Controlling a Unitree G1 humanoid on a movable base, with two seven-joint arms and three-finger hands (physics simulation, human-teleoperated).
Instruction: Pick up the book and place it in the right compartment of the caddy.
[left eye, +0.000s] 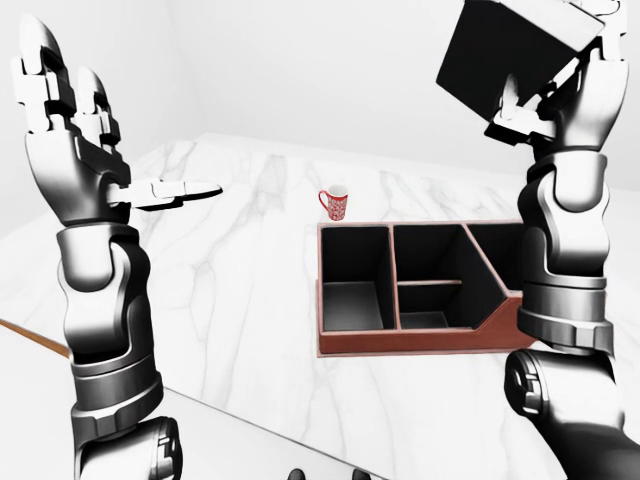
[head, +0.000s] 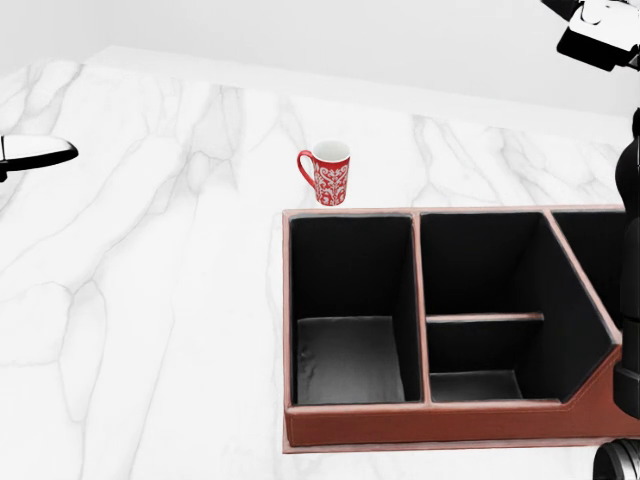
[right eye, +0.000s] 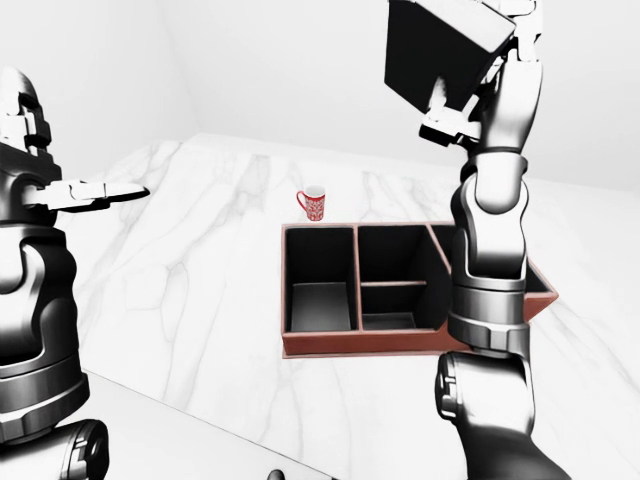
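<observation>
In the left-eye view the right robot hand (left eye: 560, 95) is raised high at the upper right, its fingers closed round the lower edge of the book (left eye: 505, 50), a flat, plain black slab with a thin pale edge, tilted so its face is turned toward the camera and one corner points down to the left. The book hangs well above the caddy (left eye: 420, 343), a reddish-brown tray with black-lined compartments standing on the white marble counter (left eye: 230, 290); the caddy lies below the book and somewhat to its left in this view, with the right compartment (left eye: 495, 255) the nearest of its bays to the holding arm. The left robot hand (left eye: 90, 150) stands up at the left with fingers spread and holds nothing, well apart from both book and caddy. In the head view the book itself is out of sight but for a small black corner at the top edge; part of the right robot hand shows at the top right corner and its forearm down the right edge, while the caddy's right compartment is cut by the right edge, its slanted wall dividing it from the middle bays. A red patterned mug (head: 327, 173) stands just beyond the caddy's upper left corner, clear of the path. In the right-eye view the book appears at the top, roughly over the caddy's right side. As a judgement, the carry is well along: what remains is to lower the book, turned edge-down so its long axis fits the narrow, angled right compartment, and the right arm alone is placed for that.
</observation>
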